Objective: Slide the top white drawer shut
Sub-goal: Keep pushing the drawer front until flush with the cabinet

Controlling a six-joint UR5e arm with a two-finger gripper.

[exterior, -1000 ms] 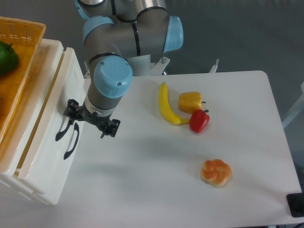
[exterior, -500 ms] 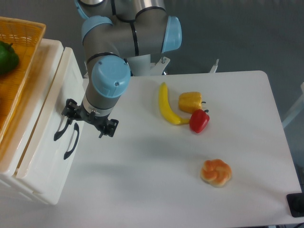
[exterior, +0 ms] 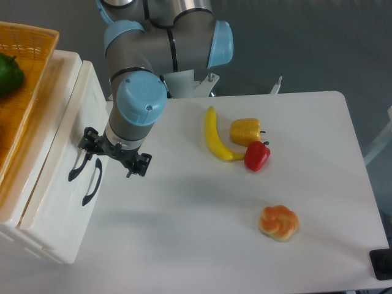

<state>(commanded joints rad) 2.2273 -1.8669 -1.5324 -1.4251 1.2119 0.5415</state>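
Note:
The top white drawer (exterior: 60,153) stands at the left in the white cabinet (exterior: 37,236), pulled out only slightly. A narrow slot shows along its upper rim. Its black curved handle (exterior: 75,166) lies just left of the lower drawer's handle (exterior: 92,182). My gripper (exterior: 115,153) hangs in front of the drawer face with its fingers spread open and nothing between them. The left fingertip (exterior: 90,139) is against the drawer front, just above the handle.
An orange wicker basket (exterior: 27,43) holding a green vegetable (exterior: 9,73) rests on the cabinet top. On the table lie a banana (exterior: 215,138), a yellow pepper (exterior: 245,130), a red pepper (exterior: 256,156) and a bun (exterior: 278,222).
The gripper has shifted a little to the left, and the drawer front and its handle have moved left with it. The slot along the rim is narrower.

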